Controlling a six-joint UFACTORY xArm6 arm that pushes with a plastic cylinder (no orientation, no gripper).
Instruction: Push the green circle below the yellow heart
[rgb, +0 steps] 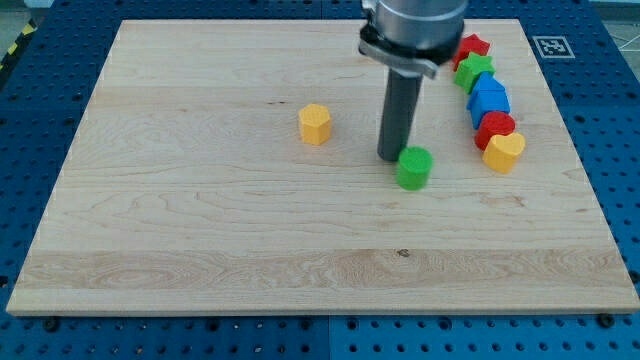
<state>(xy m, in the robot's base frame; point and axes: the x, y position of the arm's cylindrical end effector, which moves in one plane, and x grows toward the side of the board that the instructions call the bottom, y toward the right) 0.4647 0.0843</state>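
Desk of pale wood filled most of the view, lying on a blue perforated base. The green circle sat a little right of the desk's middle, a short round cylinder standing on its flat face; being round, it showed no long axis and no facing direction. My tip rested just at its upper-left edge, touching or nearly so; which of the two could not be told. The arm carried no fingers, only the dark rod, so there was nothing to open or close. The yellow heart lay to the view's right of the green circle, slightly higher, at the bottom end of a column of blocks near the desk's right edge. Up that column I counted a red block touching the heart, two blue blocks close together, one green star and one red star. One yellow hexagon stood alone, left of the rod. That made eight blocks: two green, two yellow, two red, two blue. A printed marker sat at the desk's top-right corner.
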